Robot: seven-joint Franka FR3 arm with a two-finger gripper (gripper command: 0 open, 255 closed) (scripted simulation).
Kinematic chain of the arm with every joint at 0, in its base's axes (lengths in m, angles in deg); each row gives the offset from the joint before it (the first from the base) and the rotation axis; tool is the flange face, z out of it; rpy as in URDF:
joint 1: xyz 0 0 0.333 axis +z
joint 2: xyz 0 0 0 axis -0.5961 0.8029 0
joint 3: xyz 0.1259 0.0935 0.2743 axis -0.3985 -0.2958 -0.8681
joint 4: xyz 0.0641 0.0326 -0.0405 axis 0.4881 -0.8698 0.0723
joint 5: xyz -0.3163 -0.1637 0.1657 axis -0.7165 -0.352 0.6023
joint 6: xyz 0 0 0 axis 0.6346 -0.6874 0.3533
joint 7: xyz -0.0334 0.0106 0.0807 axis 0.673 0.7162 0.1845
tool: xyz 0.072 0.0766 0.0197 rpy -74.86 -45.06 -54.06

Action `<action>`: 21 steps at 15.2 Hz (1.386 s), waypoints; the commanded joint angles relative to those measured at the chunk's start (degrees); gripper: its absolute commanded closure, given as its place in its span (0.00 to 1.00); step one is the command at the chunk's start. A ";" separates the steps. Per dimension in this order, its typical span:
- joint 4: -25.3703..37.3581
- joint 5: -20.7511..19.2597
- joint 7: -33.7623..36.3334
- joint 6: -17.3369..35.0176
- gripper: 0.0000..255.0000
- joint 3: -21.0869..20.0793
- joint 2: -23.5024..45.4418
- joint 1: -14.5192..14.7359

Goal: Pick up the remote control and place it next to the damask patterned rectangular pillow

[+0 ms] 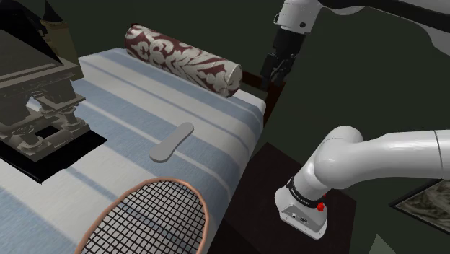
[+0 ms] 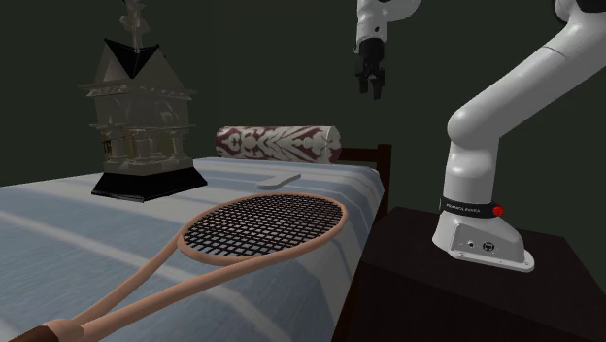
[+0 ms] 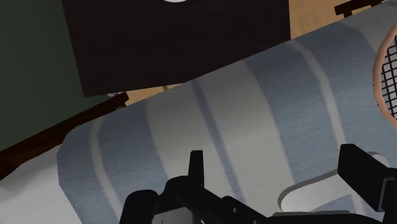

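The hand (image 1: pixel 276 70) is hanging high in the air with its two black fingers (image 3: pixel 196 167) standing apart, gripping nothing. It is pointing down over the headboard (image 1: pixel 275 95) end of the bed (image 1: pixel 122 108).

The grey remote control (image 1: pixel 173 141) is lying flat on the striped blue and white cover, well below the hand and well apart from it, out towards the middle of the bed. Nothing is touching it.

The damask patterned pillow (image 1: pixel 184 58), a dark red and white bolster, is lying across the bed along the headboard. Its nearer end is sitting just below the hand and a little to one side. The remote control is resting apart from the pillow, on the side of it away from the hand.

Farther from the hand than the remote control, a racket (image 1: pixel 144 216) with a pinkish frame and dark strings is lying on the cover. A grey house-shaped ornament (image 1: pixel 32 94) on a black base is standing on the far side of the bed from the hand. The arm's base is sitting on the dark stand (image 2: pixel 427 291) beside the bed, below the hand.
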 commanded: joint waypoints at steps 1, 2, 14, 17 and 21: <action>0.00 0.00 0.00 0.00 0.00 0.00 0.00 0.00; -1.22 1.17 3.05 1.39 0.00 -1.63 -0.22 -0.32; -6.81 12.84 38.56 21.21 0.00 -22.61 8.53 -4.97; -5.64 13.72 47.53 26.66 0.00 -28.04 13.79 -7.23; -2.72 12.35 60.24 33.74 0.00 -35.36 22.33 -11.42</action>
